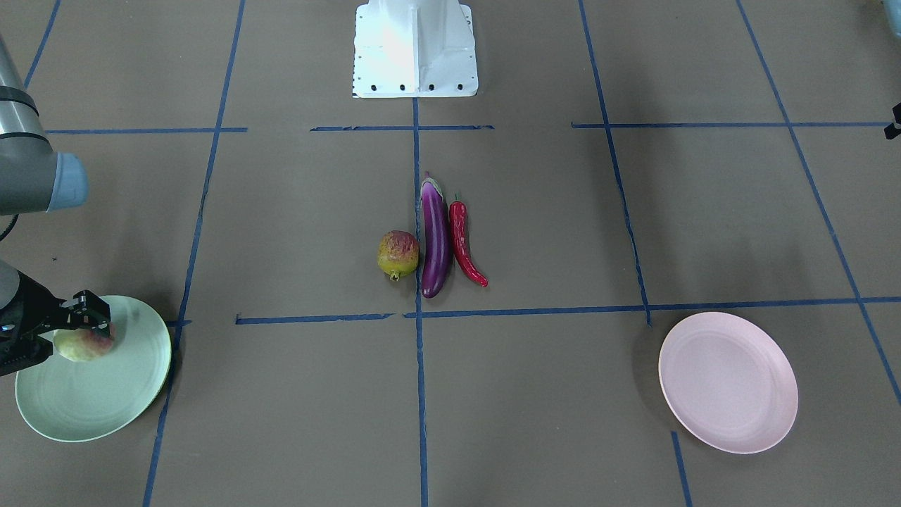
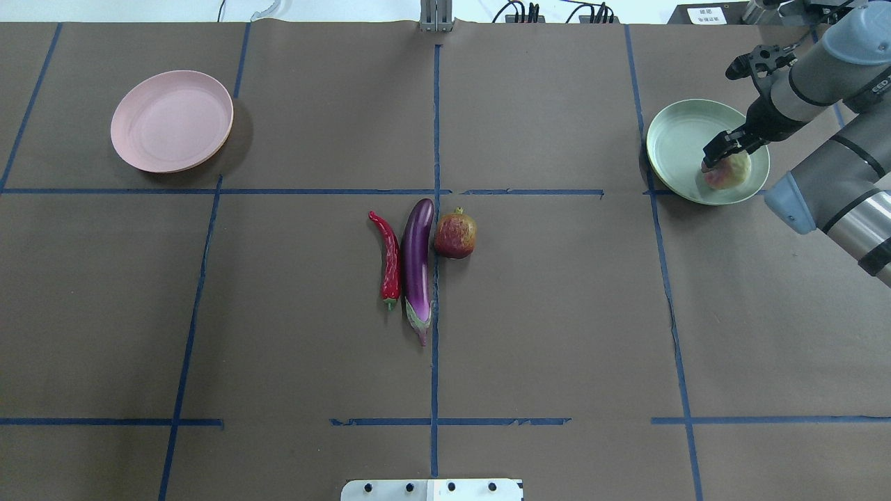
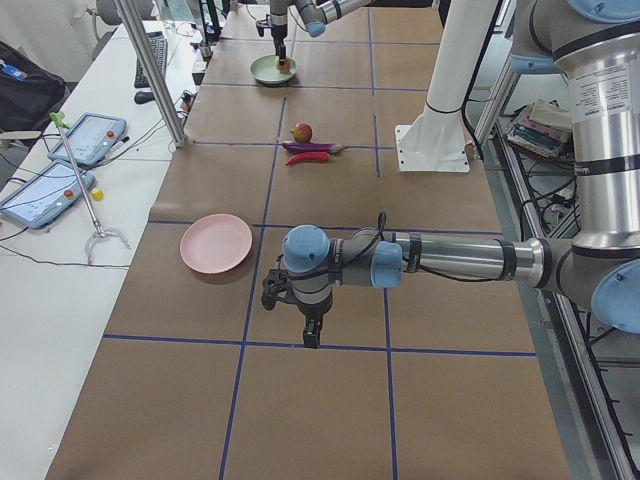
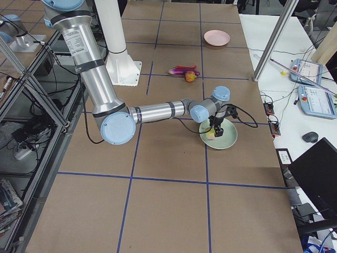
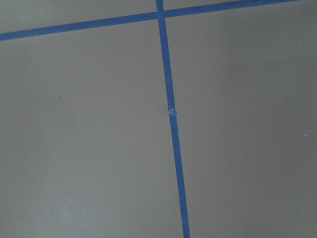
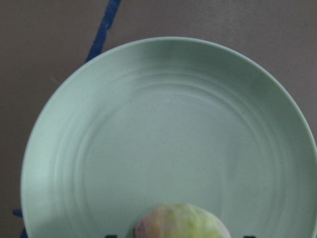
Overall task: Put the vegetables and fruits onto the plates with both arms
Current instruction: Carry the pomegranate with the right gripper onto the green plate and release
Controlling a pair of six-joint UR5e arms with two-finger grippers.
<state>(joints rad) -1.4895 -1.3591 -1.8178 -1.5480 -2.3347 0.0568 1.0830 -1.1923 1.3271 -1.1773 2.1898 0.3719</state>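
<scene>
right gripper (image 2: pixel 717 161) seen opening by pale fruit (image 2: pixel 729 174) at mint plate (image 2: pixel 679 132), far right | left gripper (image 3: pixel 312 338) caught only in left side view, grip can't be told | eggplant (image 2: pixel 418 264), chili (image 2: pixel 390 264), red fruit (image 2: pixel 456 235) lined up mid-table | pink plate (image 2: pixel 172 122) far left

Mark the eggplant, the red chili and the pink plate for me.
eggplant (image 2: pixel 418 261), overhead exterior view, middle of its purple body.
red chili (image 2: pixel 392 261), overhead exterior view, middle of its red body.
pink plate (image 2: pixel 172 120), overhead exterior view, bare centre of the dish.
</scene>
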